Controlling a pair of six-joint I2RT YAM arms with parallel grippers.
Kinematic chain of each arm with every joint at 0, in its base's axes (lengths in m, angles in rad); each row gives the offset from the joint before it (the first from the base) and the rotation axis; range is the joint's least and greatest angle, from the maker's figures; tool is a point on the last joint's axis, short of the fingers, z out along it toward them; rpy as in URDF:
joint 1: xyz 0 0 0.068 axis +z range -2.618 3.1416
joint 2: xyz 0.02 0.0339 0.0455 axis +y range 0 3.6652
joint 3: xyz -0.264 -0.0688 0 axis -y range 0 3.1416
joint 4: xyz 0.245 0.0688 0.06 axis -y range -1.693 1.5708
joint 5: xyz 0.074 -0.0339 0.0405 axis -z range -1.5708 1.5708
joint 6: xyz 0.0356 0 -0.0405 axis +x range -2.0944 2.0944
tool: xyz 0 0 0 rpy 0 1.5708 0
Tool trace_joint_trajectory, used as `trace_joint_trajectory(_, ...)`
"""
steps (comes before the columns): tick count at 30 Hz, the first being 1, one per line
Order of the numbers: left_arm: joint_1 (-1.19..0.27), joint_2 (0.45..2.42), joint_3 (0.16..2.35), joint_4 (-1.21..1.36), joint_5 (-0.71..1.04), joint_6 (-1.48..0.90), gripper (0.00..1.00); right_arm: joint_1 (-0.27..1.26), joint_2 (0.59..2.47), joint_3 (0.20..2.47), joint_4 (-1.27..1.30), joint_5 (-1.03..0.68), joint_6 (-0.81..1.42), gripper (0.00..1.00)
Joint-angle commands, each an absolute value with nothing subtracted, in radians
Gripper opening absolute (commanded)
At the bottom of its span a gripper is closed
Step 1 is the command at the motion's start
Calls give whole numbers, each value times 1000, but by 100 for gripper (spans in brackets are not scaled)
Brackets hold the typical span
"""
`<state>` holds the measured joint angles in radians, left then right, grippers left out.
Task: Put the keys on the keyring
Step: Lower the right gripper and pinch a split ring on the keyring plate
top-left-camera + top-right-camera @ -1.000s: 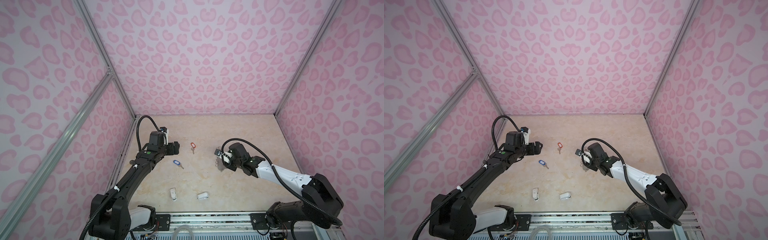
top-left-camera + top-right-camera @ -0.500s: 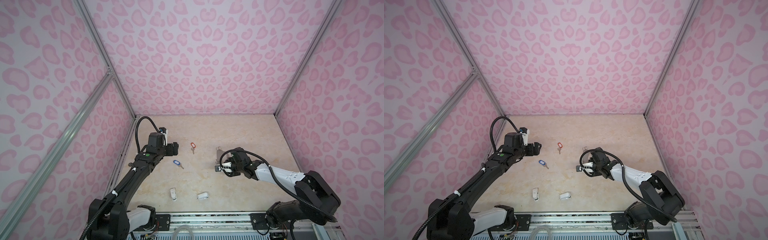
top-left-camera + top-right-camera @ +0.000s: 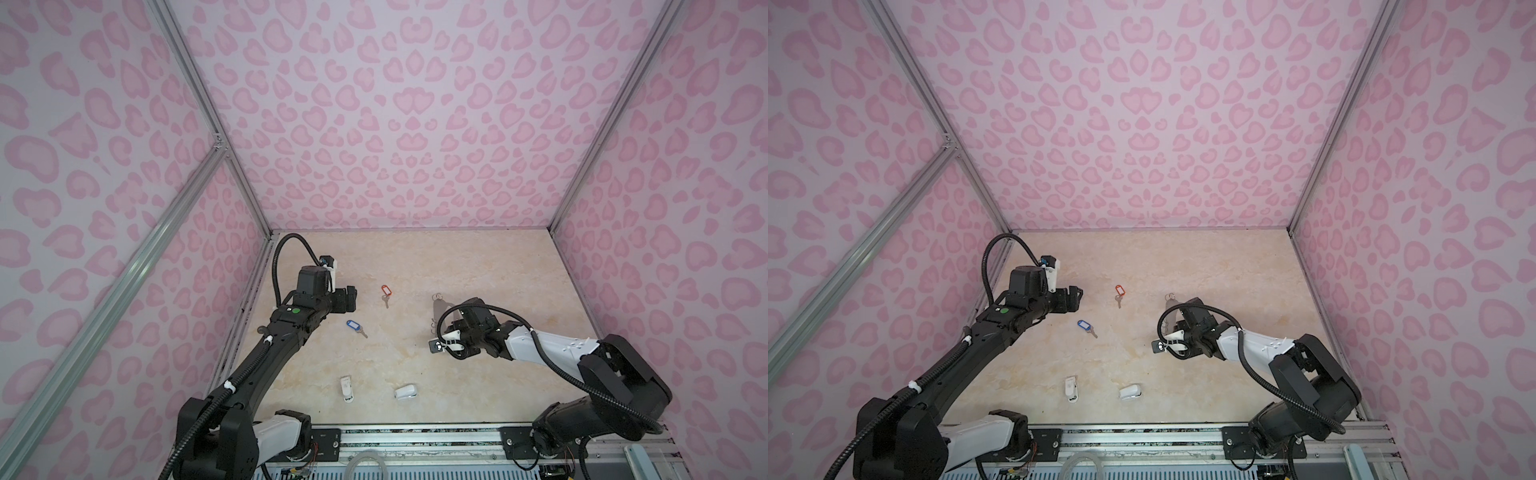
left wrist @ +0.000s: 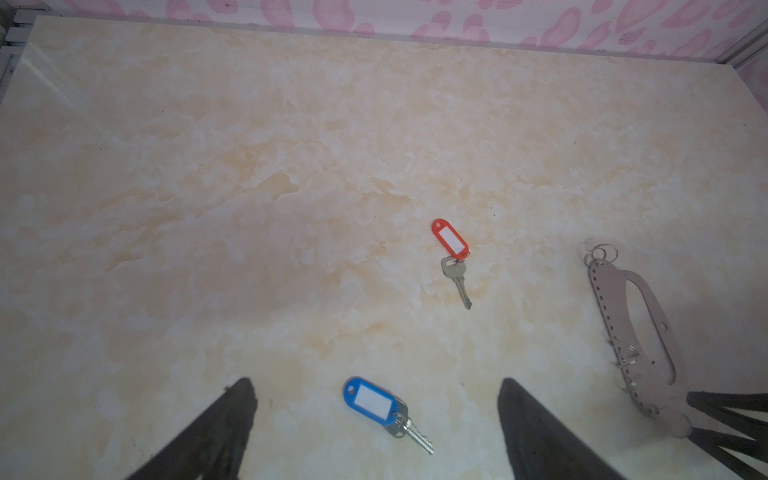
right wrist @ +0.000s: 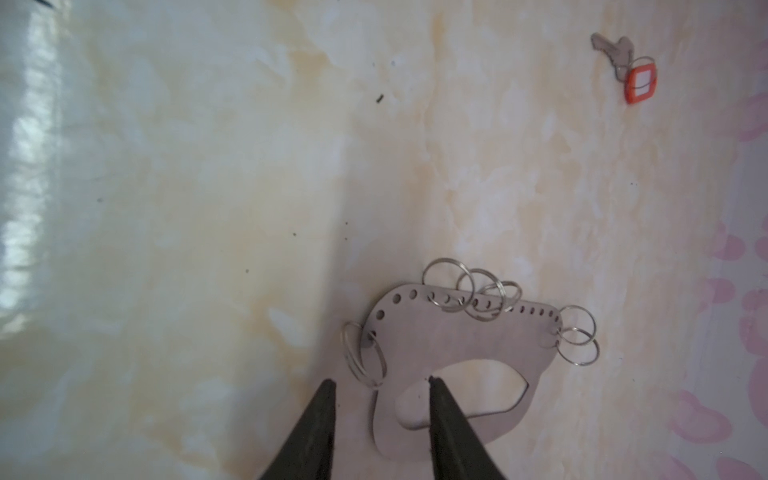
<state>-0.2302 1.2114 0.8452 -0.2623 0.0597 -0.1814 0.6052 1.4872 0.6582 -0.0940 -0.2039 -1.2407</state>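
The keyring (image 5: 457, 332) lies flat on the bench (image 4: 249, 166), right of centre, its near end under the right pincer (image 5: 380, 380). That pincer stands partly open astride the plate's handle band, one finger inside the cutout, gripping nothing. The left pincer (image 4: 375, 380) gapes wide over the blue-tagged key (image 4: 374, 401), with the orange-tagged key (image 4: 453, 262) farther off. In both top views the right arm (image 3: 540, 349) hides most of the keyring.

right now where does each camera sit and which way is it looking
Top views: stereo pair high over the robot's side, looking down toward the back wall; left arm and right arm both show.
Left wrist: on the left arm, looking down and ahead at the blue-tag key and red-tag key; open left gripper shows.
Right wrist: on the right arm, low over the keyring; right gripper straddles its edge.
Shared: both wrist views catch the keyring and red-tag key.
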Motion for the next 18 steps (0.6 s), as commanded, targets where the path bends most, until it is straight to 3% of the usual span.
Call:
trace_joint_trajectory(1, -230, 1203, 839, -238, 55, -171, 92, 610, 1500, 660, -79, -203, -1242, 38)
trace_joint_trajectory(11, -230, 1207, 838, -239, 41, -168, 92, 620, 1539, 684, -94, -209, -1262, 27)
trace_joint_trajectory(18, -231, 1216, 841, -239, 36, -166, 92, 621, 1538, 700, -131, -225, -1279, 11)
